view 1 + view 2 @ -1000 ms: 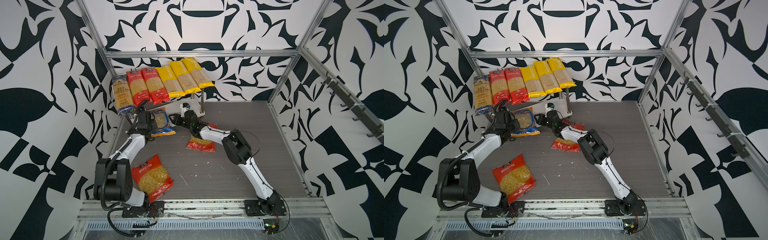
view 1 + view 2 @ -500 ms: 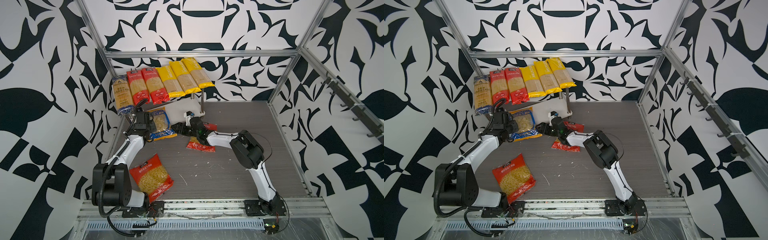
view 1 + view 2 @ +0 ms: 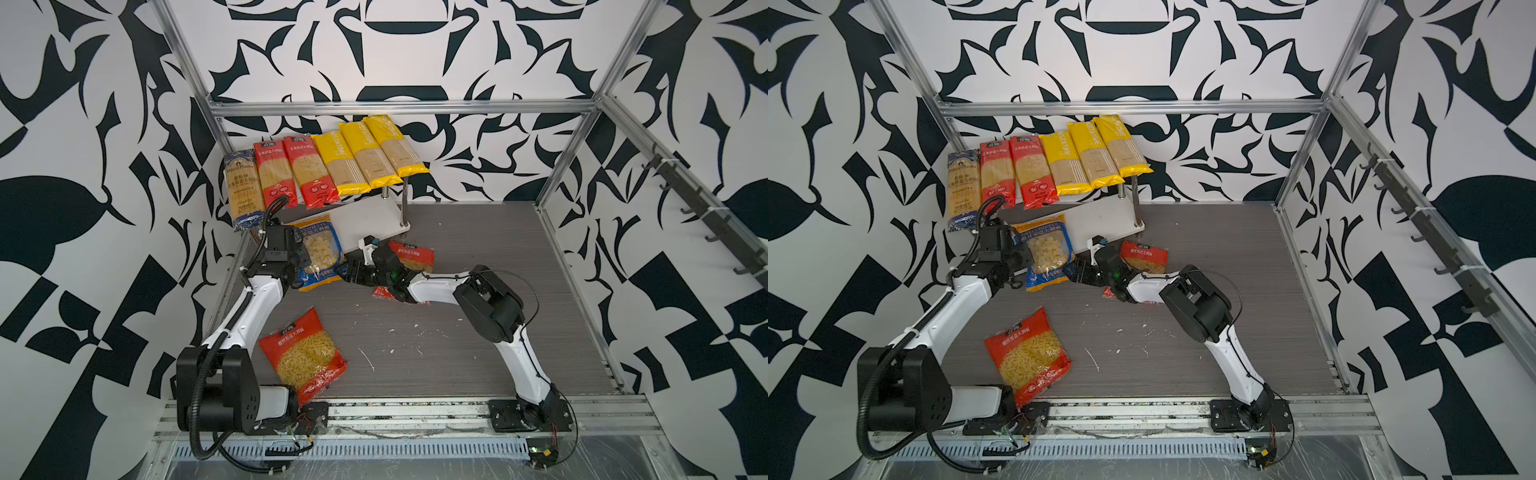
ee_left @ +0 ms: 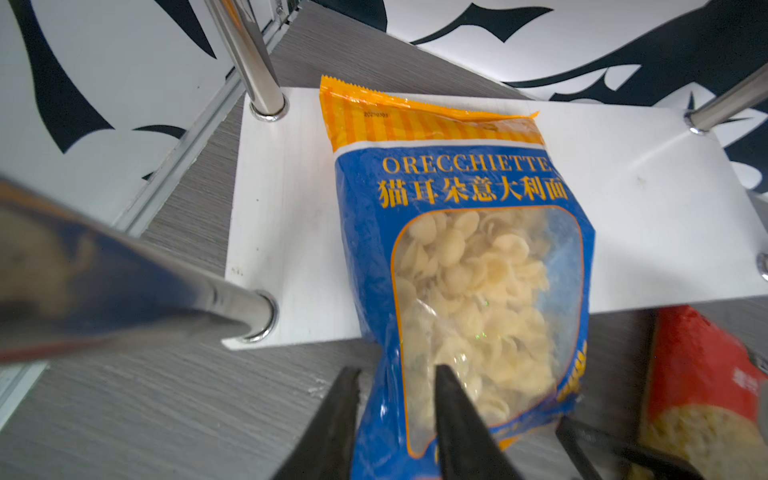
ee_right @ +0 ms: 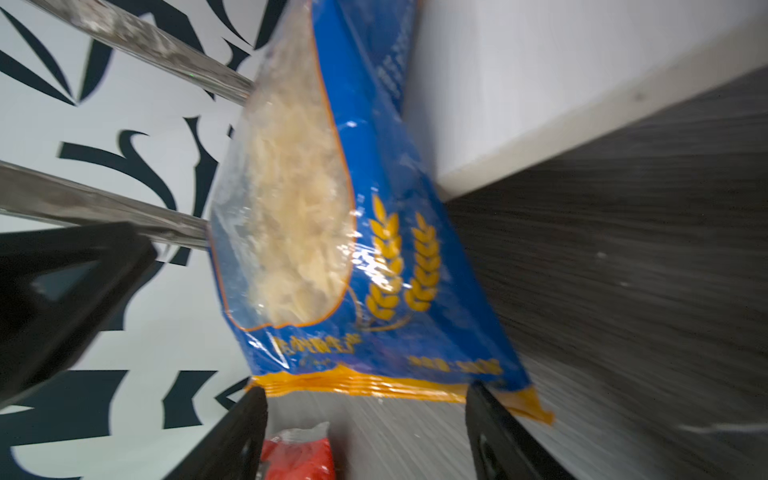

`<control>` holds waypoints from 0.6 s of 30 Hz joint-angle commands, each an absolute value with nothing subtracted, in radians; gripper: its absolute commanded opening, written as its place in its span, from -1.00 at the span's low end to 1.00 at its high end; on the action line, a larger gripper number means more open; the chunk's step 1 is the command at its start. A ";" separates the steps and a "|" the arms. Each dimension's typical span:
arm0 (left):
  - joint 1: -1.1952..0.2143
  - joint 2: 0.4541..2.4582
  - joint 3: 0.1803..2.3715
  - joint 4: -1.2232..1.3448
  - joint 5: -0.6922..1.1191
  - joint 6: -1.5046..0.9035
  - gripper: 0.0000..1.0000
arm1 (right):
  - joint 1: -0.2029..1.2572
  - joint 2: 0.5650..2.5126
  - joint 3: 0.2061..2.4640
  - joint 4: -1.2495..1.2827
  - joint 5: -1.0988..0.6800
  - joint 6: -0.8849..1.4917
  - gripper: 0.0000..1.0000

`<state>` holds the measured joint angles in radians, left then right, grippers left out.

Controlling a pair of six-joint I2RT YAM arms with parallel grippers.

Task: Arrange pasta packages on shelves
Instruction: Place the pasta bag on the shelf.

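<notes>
A blue-orange orecchiette bag lies tilted, its top on the lower white shelf board and its bottom end down on the table. My left gripper is open, and the bag's side edge runs loosely between its fingers. My right gripper is open wide, with the bag's orange bottom seam just ahead of its fingertips. Several long spaghetti packs, blue, red and yellow, cover the upper shelf.
One red-orange pasta bag lies on the table near my left arm's base. Another red-orange bag lies partly under my right forearm. Shiny metal posts stand at the shelf corners. Aluminium frame rails and patterned walls enclose the table.
My left gripper has opened off the blue-orange bag's edge. My right gripper has opened wider and moved from beside the shelf to the bag's near end, the arm's elbow swinging right.
</notes>
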<state>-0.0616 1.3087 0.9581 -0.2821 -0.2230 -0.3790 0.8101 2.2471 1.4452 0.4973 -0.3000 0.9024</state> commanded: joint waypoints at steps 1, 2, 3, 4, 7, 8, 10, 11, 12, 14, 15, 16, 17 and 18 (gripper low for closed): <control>-0.052 1.233 0.934 -0.355 -0.176 -0.441 -0.06 | 0.775 2.205 1.438 0.447 -0.309 0.833 0.57; -0.052 1.221 0.922 -0.367 -0.160 -0.458 0.01 | 0.770 2.214 1.446 0.442 -0.331 0.830 0.57; -0.052 1.209 0.908 -0.374 -0.143 -0.476 0.10 | 0.763 2.224 1.453 0.443 -0.355 0.830 0.57; -0.050 1.200 0.898 -0.378 -0.124 -0.491 0.16 | 0.759 2.235 1.461 0.444 -0.371 0.830 0.57; -0.046 1.172 0.864 -0.390 -0.070 -0.526 0.30 | 0.746 2.260 1.480 0.454 -0.407 0.825 0.58; -0.041 1.162 0.849 -0.386 -0.053 -0.535 0.34 | 0.743 2.263 1.484 0.457 -0.410 0.818 0.58; -0.030 1.144 0.821 -0.372 -0.025 -0.546 0.41 | 0.742 2.268 1.499 0.453 -0.419 0.795 0.59; -0.024 1.140 0.805 -0.360 -0.015 -0.552 0.45 | 0.742 2.277 1.516 0.450 -0.429 0.789 0.59; -0.017 1.140 0.789 -0.348 -0.005 -0.559 0.50 | 0.742 2.292 1.537 0.447 -0.448 0.785 0.59; -0.005 1.147 0.763 -0.325 0.007 -0.572 0.53 | 0.744 2.324 1.581 0.442 -0.482 0.791 0.59; -0.001 1.153 0.751 -0.314 0.012 -0.579 0.55 | 0.746 2.338 1.597 0.444 -0.494 0.795 0.58; 0.000 1.158 0.745 -0.308 0.011 -0.581 0.55 | 0.749 2.346 1.608 0.445 -0.504 0.797 0.57; 0.003 1.164 0.733 -0.299 0.003 -0.583 0.55 | 0.753 2.352 1.615 0.451 -0.513 0.798 0.55; 0.003 1.168 0.724 -0.295 -0.011 -0.584 0.55 | 0.759 2.355 1.619 0.458 -0.517 0.796 0.53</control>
<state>-0.0044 1.1595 0.7471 -0.3233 -0.0204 -0.5549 0.7433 2.3619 1.5753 0.4381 -0.4633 0.8135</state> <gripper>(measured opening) 0.775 0.773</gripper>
